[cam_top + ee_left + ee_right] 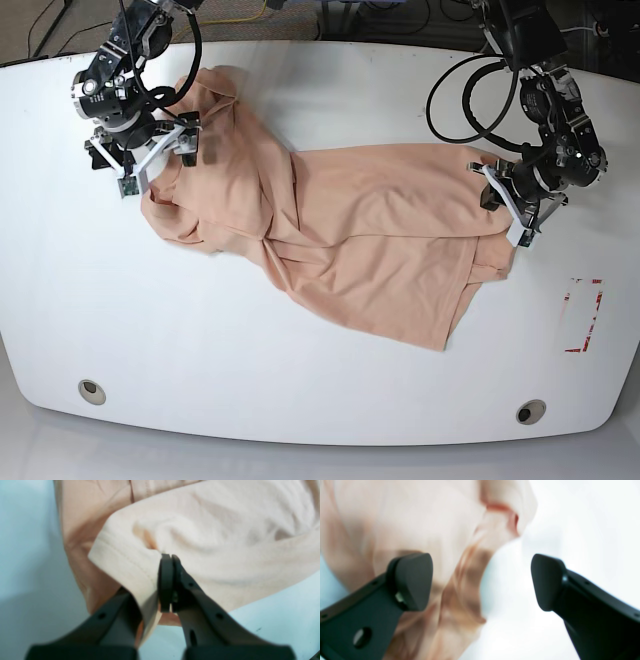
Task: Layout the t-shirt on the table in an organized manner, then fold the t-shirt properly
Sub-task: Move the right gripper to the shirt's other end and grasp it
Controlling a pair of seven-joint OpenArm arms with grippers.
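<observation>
Pressed together, the jaws of the left gripper (168,556) pinch a hemmed edge of the t-shirt (350,230), and the cloth bunches into small wrinkles just above the dark pads. The jaws of the right gripper (481,580) stand wide apart with nothing between them; one black pad (413,580) lies in front of the blurred cloth, the other (547,580) is over bare white surface.

Seen from the base view, the table (300,380) is a large glossy white top with rounded corners. Near its front edge there are two small round grommet holes, one at the left (91,390) and one at the right (530,411). A red-marked rectangle (582,315) sits toward the right side, apart from the cloth. The peach t-shirt lies crumpled across the middle of the table, with folds and overlapping layers, stretching from the right gripper at its upper left end to the left gripper at its right edge. No container is on the table.

Behind the far edge of the table, dark cables (460,95) hang from the left arm, and more cables lie on the grey floor (260,15) beyond.
</observation>
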